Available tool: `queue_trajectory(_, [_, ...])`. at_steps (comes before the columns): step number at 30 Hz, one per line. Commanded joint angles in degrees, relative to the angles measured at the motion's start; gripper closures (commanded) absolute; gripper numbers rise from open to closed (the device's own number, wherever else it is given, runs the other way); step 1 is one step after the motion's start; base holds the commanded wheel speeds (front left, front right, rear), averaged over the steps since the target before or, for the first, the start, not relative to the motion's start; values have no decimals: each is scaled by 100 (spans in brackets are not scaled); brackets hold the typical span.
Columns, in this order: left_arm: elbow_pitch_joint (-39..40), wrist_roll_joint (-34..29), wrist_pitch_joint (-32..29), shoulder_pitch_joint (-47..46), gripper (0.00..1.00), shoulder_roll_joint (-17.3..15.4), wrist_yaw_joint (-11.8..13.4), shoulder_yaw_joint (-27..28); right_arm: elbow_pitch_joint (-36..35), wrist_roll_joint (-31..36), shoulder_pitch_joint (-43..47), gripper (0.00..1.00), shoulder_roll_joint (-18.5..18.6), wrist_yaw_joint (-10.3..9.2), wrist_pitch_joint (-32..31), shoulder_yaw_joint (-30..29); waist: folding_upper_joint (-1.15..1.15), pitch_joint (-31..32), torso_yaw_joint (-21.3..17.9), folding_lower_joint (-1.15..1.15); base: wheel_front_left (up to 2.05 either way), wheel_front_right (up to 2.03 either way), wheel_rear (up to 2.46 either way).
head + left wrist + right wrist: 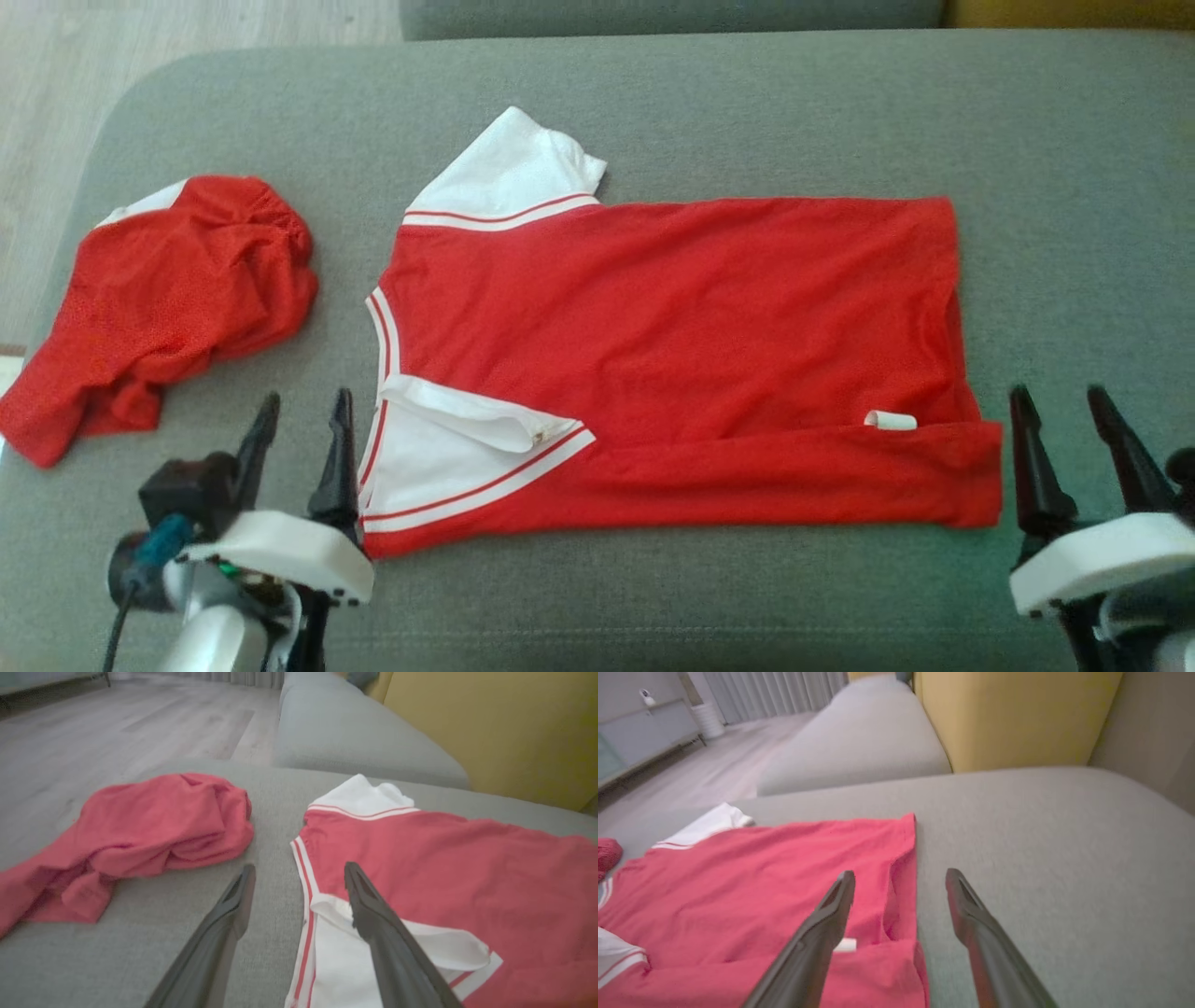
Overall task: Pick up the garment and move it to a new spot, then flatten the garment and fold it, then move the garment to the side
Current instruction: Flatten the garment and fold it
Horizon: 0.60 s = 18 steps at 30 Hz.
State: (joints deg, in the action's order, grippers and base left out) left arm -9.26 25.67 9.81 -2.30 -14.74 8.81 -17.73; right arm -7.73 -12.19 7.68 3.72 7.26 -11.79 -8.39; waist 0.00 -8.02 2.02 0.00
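Plainly both stood released, empty: left hand point(307, 395) beside the collar end of the garment point(672, 317), right hand point(1058, 392) beside its hem. It lay flat on the grey cushion point(653, 112), near edge turned over. We judged the next fold wanted both corners pinched level, lifted together.

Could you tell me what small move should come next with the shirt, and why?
Probably reach the open left gripper and right gripper to the far edge of the shirt: its near edge is already folded over, the far sleeve sticks out, and neither holds anything.
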Motion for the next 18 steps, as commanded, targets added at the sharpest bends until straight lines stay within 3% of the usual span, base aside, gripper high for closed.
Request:
queue_trajectory(1, [395, -127, 132, -200, 0, -214, 123, 293, -352, 128, -272, 0, 46, 23, 267, 246, 0, 68, -59, 0, 0, 0, 0])
queue_trajectory(11, [1098, -316, -68, -199, 0, -434, 437, 415, -778, 321, -497, 0, 102, 23, 419, 576, 0, 182, -142, 0, 0, 0, 0])
queue_trajectory(18, [1154, -335, -200, -207, 0, -507, 446, 364, -787, 310, -532, 0, 89, 23, 372, 574, 0, 50, -125, 0, 0, 0, 0])
